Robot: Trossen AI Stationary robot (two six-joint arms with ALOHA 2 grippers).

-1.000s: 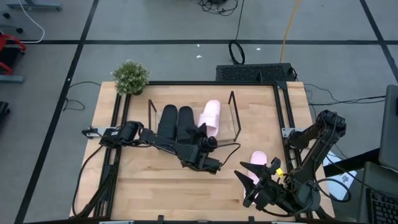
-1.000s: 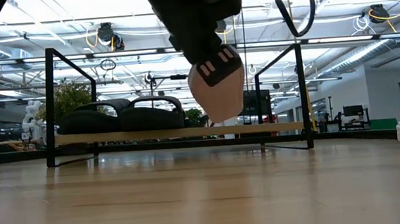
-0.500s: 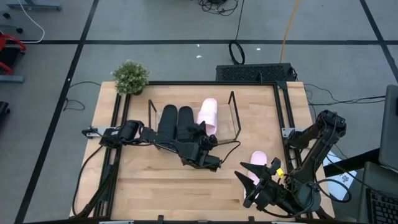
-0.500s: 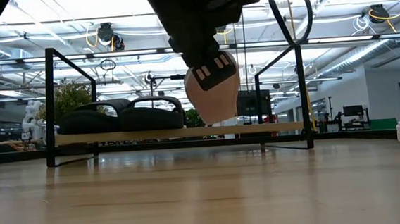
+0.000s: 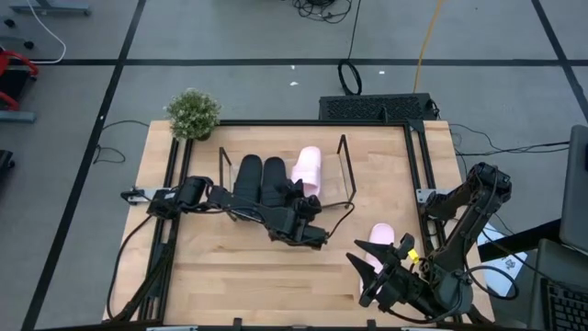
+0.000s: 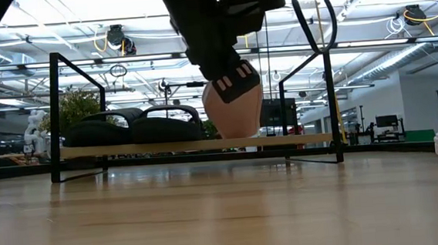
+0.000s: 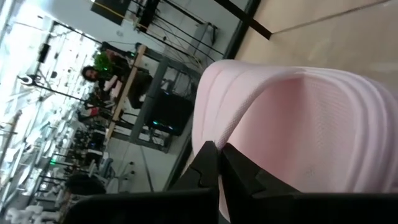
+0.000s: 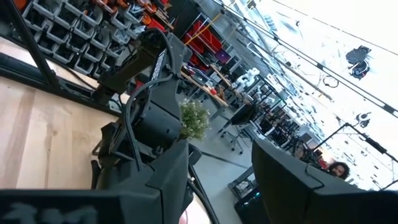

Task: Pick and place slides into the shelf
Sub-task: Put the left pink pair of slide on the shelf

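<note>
Pale pink open-toe slide sits pinched in the left gripper, tilted over the black wire shelf with a wooden base, beside two matte black slides. At five o'clock, the right gripper waits, fingers spread, near the second pink slide.

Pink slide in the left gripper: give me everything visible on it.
The pink slide is pale pink, matte and foam-like, with ridges across its wide strap in the left wrist view. The left gripper is shut on its near end. It sits in the shelf, just right of the two black slides, tilted in the low view, its lower end about at the wooden base.
</note>
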